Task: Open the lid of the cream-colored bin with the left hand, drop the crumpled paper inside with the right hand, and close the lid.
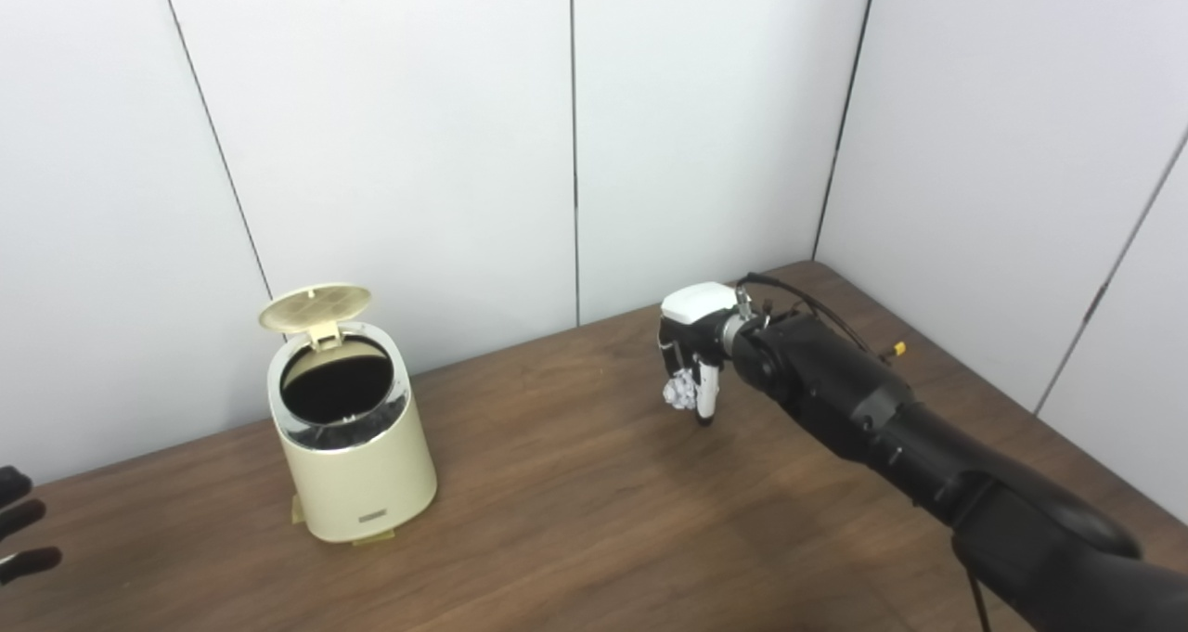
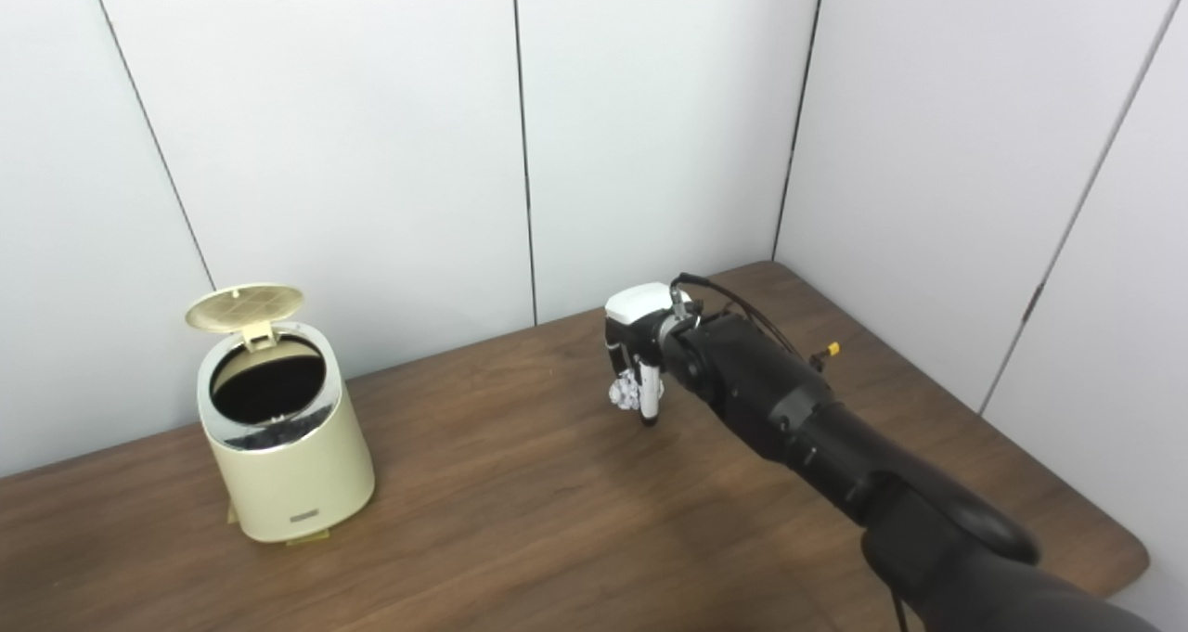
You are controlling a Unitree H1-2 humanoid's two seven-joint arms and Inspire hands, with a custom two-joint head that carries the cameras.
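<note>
The cream-colored bin (image 1: 357,465) stands on the left of the wooden table, its round lid (image 1: 315,306) swung up and open, the dark inside showing. My right hand (image 1: 694,358) reaches over the table's middle right, fingers pointing down and just starting to close around the white crumpled paper (image 1: 680,391), just above the table. It is well to the right of the bin. Only the fingertips of my left hand (image 1: 20,537) show at the left edge of the left eye view, spread apart and holding nothing. The left hand is out of the right eye view.
White wall panels close the table (image 1: 575,521) at the back and on the right. The table's right front corner (image 2: 1137,544) shows in the right eye view. Bare wood lies between the bin and my right hand.
</note>
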